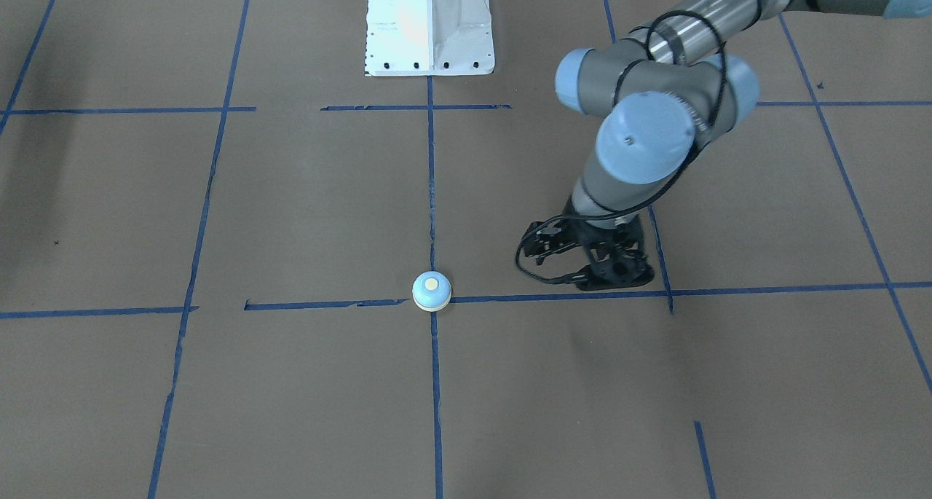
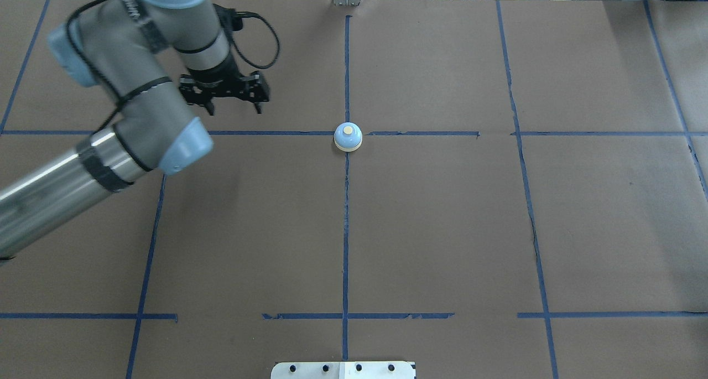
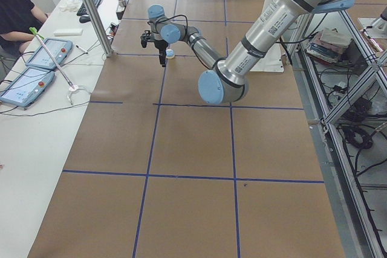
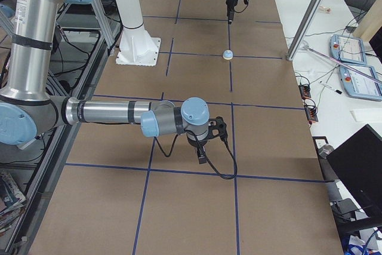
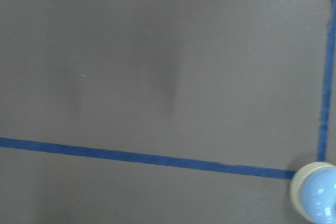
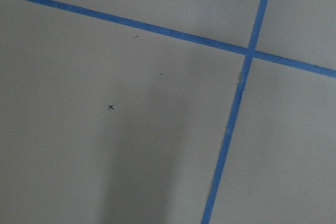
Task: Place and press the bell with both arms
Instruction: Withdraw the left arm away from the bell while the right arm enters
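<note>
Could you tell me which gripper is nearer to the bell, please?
Left. The left gripper hangs just beside the bell, apart from it; the right gripper is far away on its other side.

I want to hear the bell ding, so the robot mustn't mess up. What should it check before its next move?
1. Bell upright, button on top: ok.
2. Bell sitting where the blue tape lines cross: ok.
3. Left arm jaws open and empty: ok.
4. Left arm apart from the bell, not touching it: ok.
5. Right arm close enough to press: not ok, it is far from the bell.
6. Right arm's jaws open or shut: open.
</note>
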Controlling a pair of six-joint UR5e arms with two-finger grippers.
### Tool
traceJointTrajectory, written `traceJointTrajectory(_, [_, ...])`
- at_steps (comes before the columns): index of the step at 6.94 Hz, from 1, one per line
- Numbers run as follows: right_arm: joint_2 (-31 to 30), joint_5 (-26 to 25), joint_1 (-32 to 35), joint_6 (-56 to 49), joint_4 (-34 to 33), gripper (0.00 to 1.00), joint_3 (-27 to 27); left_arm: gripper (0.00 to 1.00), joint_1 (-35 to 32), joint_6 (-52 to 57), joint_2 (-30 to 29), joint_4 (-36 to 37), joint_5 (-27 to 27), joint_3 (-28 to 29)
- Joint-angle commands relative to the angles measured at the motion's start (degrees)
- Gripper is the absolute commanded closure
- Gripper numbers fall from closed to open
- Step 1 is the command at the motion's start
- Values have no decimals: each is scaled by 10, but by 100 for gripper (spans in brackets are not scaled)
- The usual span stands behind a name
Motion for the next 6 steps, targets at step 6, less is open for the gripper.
traceJointTrajectory(6, [298, -37, -255, 387, -24, 0, -9, 0, -327, 542, 353, 35, -76, -117])
